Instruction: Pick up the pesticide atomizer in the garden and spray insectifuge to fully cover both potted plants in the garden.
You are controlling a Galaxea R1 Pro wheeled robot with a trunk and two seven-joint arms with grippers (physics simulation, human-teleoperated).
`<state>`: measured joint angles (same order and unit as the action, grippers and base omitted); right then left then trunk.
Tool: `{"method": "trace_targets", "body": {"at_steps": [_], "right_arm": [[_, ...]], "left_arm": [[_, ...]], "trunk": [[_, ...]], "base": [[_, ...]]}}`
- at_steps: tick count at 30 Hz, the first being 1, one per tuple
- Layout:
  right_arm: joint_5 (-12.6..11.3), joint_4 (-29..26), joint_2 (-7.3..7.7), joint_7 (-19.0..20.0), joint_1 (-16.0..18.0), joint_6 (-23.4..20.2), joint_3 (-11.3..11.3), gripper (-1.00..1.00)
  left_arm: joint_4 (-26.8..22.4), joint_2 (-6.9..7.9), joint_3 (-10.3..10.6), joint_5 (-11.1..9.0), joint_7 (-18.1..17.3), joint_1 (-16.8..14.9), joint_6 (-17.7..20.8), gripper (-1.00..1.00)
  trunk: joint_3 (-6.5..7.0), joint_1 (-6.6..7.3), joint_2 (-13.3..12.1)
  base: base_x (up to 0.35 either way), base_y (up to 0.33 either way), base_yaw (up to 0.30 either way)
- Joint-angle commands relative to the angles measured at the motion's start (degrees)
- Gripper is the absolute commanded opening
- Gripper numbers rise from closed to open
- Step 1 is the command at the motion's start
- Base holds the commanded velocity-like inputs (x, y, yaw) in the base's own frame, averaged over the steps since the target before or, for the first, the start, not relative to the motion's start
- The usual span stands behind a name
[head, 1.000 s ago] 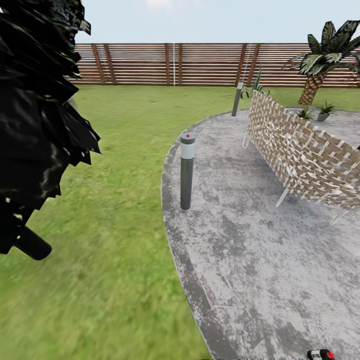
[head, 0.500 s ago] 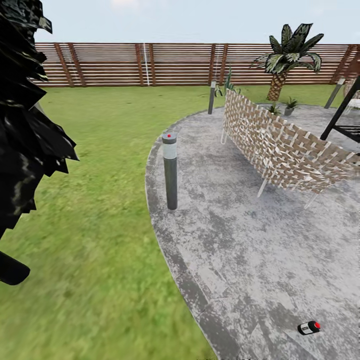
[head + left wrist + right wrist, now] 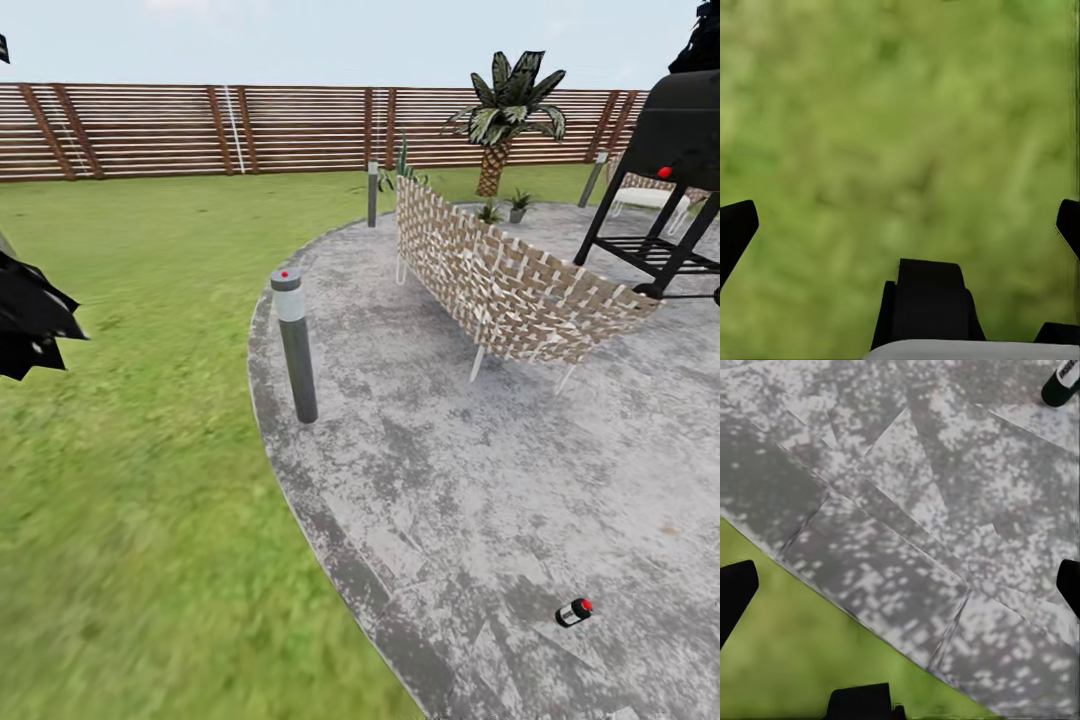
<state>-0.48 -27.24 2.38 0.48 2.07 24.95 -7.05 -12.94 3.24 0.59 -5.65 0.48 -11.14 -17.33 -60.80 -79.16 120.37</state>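
Two potted plants [image 3: 505, 206] stand on the far side of the patio [image 3: 470, 470], beside the palm [image 3: 500, 120] and behind the woven bench [image 3: 500, 280], well apart from the robot. A small dark bottle with a red tip [image 3: 573, 611] stands upright on the paving close to the robot. It is judged the likely pesticide atomizer, though its colouring is too small to confirm. The right wrist view shows the same bottle [image 3: 1061, 382] at the frame edge.

The left gripper [image 3: 900, 225] hangs over the lawn [image 3: 900, 112]; its fingertips sit at opposite frame edges, so the pincer is spread wide and empty. The right gripper [image 3: 900, 585] is likewise spread wide and empty, above the patio border.

Both pincers are presumably kept spread in readiness, as no grasp has begun. A grey bollard lamp [image 3: 296, 345] stands at the patio rim and a black grill [image 3: 670, 190] stands beyond the bench. The step in hand is judged to be the approach to the bottle.
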Motion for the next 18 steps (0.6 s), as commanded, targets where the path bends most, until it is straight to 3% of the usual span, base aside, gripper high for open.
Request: {"method": "trace_targets", "body": {"at_steps": [1,18], "right_arm": [[-0.05,0.07,-0.01,0.05,0.04,0.19,-0.07,1.0],[-0.05,0.06,-0.01,0.05,0.04,0.19,-0.07,1.0]], "left_arm": [[0.02,0.01,0.11,-0.54,-0.04,-0.02,-0.16,1.0],[0.02,0.01,0.11,-0.54,-0.04,-0.03,-0.16,1.0]], "trunk": [[-0.04,0.01,0.01],[-0.04,0.01,0.01]], "base": [[0.0,0.0,-0.3],[0.0,0.0,-0.3]]}}
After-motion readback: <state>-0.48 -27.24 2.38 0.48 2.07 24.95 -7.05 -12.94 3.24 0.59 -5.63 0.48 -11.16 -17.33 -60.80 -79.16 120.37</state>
